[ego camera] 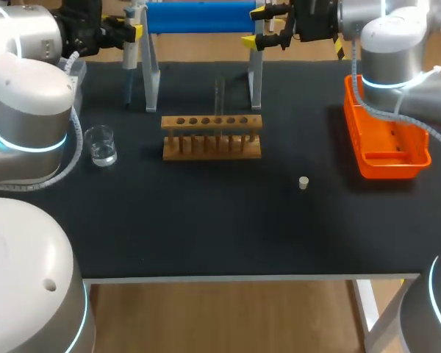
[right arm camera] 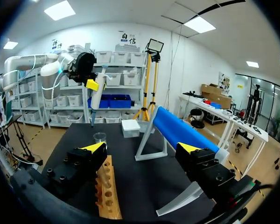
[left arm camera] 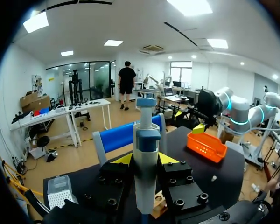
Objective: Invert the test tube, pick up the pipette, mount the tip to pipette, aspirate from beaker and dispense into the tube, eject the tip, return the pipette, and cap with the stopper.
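The left end effector [left arm camera: 144,158] was clamped on the pipette [left arm camera: 146,135]. Both yellow-tipped fingers [left arm camera: 122,159] pressed the barrel from opposite sides, holding it upright and clear of the counter [ego camera: 228,220], plunger end up. Near that end effector, off to one side, sat the white tip box [left arm camera: 58,191]. Ahead of it stood the white stand [ego camera: 152,84] carrying its blue bar [left arm camera: 123,135]. Farther beyond, well apart, were the orange tray [left arm camera: 206,145] and the small pale stopper [left arm camera: 213,178], which lay alone on the counter.

The right end effector [right arm camera: 141,148] was spread wide and held nothing. The blue bar ran away from just beside one of its fingers. Under and ahead of the other finger lay the wooden rack [right arm camera: 107,191]. Beyond the rack, ahead of this end effector, stood the glass beaker [right arm camera: 99,137]. Past the beaker and higher up, the pipette hung in the left end effector's hold.

In the head view, a clear test tube [ego camera: 219,94] stood upright in the rack, between the stand's legs, too faint to tell how it was seated. The two end effectors sat over the counter's far edge, one off each end of the blue bar.
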